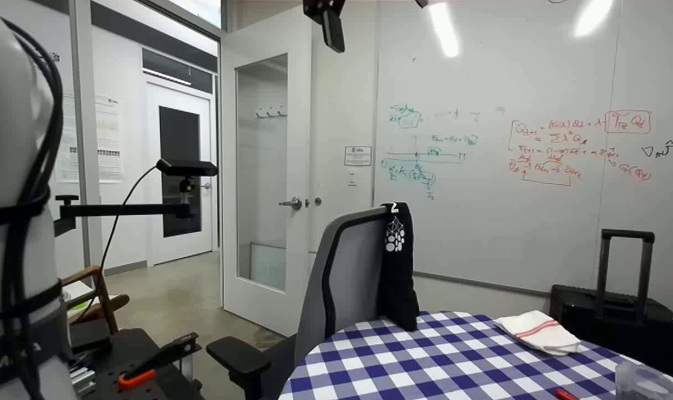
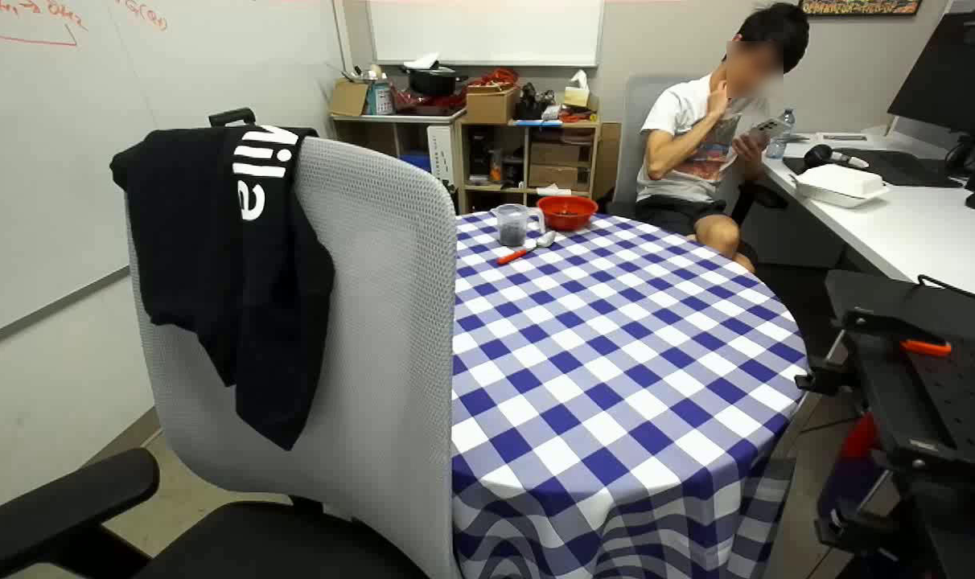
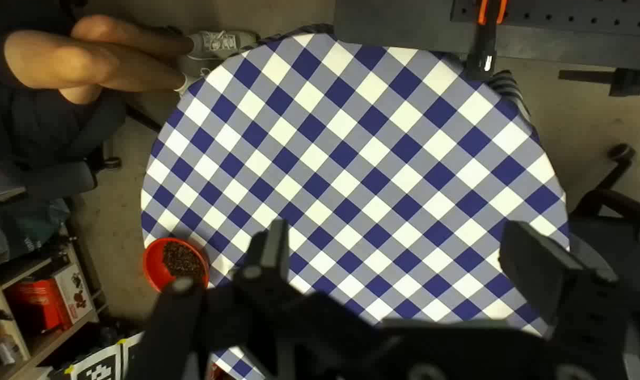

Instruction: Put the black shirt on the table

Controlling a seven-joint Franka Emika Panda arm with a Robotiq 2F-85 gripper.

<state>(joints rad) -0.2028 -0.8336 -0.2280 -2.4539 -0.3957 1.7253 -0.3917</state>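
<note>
Pincer (image 3: 396, 237) spread wide — table (image 2: 616, 346) below holds red bowl (image 2: 566, 219), cup (image 2: 512, 227), towel (image 1: 538, 332) — black shirt (image 2: 250, 277) draped over office chair (image 2: 391, 305).

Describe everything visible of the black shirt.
The black shirt is limp, matte fabric, draped in folds over the top of the grey chair back, hanging down both sides. One side shows white lettering ending in "ila" and an uneven, pointed lower edge; the side toward the table bears a white graphic of linked dots. Whether that side's lower end touches the table is unclear.
</note>
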